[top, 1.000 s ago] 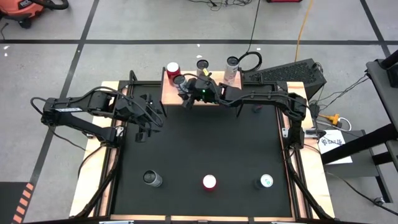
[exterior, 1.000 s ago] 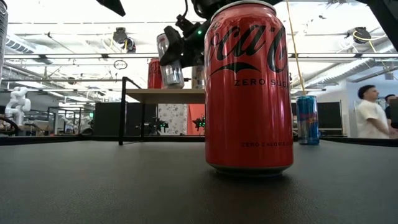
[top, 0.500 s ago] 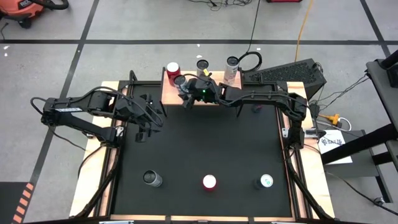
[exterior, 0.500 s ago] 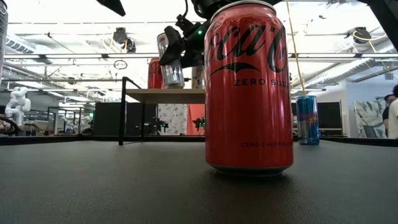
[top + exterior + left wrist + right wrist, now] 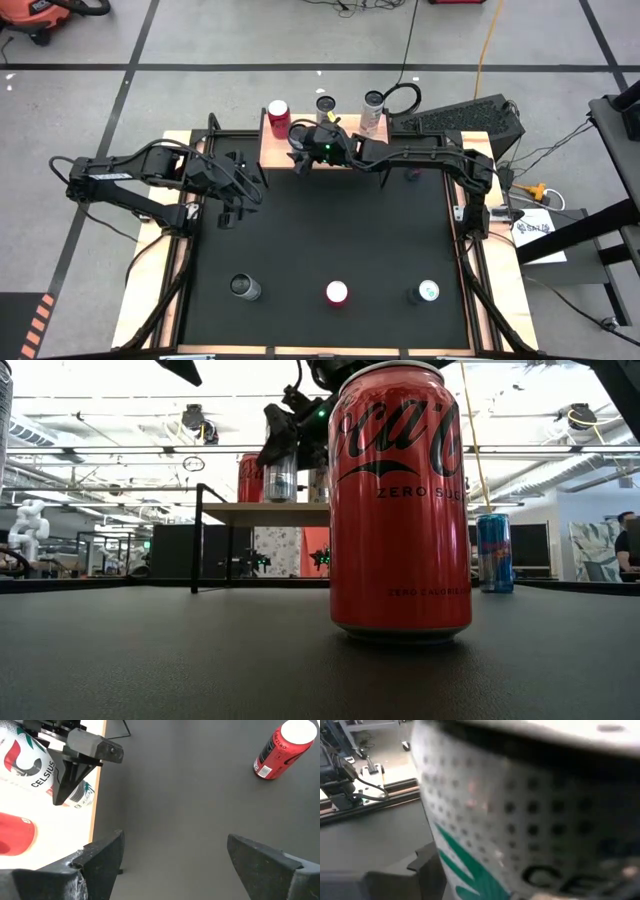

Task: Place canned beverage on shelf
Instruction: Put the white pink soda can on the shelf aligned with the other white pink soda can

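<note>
Standing upright on the light-wood shelf (image 5: 292, 140) at the mat's far edge, a silver Celsius can (image 5: 281, 477) between the right gripper (image 5: 300, 148) fingers; whether the fingers (image 5: 67, 780) touch or have let go, cannot tell. Beside it on the shelf, a red can (image 5: 278, 109). Hanging over the left side of the black mat (image 5: 330, 230), the left gripper (image 5: 232, 212), spread wide and empty. Lined along the near edge: a dark can (image 5: 245, 288), a red Coca-Cola Zero can (image 5: 400, 500), a blue can (image 5: 426, 292).
</note>
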You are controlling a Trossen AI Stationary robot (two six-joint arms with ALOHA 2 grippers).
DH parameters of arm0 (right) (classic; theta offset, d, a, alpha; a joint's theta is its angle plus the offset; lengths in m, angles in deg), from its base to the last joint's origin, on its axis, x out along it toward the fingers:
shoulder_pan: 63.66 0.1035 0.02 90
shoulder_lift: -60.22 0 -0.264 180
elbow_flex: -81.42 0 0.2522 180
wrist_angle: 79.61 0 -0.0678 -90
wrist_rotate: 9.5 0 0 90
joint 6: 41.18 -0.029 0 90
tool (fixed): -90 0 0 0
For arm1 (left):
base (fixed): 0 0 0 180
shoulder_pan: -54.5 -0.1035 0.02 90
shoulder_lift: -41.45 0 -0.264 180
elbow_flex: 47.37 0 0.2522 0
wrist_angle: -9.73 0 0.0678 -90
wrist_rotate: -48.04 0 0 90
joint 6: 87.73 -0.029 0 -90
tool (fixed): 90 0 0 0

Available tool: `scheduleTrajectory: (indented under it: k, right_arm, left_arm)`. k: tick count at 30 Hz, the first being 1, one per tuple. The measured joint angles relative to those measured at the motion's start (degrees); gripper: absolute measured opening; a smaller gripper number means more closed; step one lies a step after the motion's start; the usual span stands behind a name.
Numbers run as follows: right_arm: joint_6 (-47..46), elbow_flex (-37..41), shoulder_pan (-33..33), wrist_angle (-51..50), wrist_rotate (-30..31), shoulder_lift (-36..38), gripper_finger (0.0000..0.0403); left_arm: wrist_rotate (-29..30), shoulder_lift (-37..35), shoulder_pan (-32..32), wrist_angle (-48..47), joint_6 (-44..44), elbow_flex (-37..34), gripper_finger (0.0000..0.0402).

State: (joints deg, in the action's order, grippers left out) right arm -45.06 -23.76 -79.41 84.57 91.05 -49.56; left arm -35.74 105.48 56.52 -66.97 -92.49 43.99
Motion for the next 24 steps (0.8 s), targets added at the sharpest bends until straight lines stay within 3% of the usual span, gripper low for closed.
scheduleTrajectory:
  k: [6, 11, 24]
  right_arm:
    - [-0.4, 0.0, 0.0, -0.4, 0.4, 0.0, 0.0283]
    - [-0.5, 0.0, 0.1, -4.4, 5.7, 0.0, 0.0283]
    - [0.1, 0.1, 1.8, -9.5, 7.1, 3.6, 0.0283]
  left_arm:
    - [0.0, 0.0, 0.0, 0.0, 0.1, 0.0, 0.0355]
    - [0.0, 0.0, 0.0, 0.0, 0.2, 0.0, 0.0354]
    - [0.0, 0.0, 0.0, -0.2, 1.4, 0.0, 0.0354]
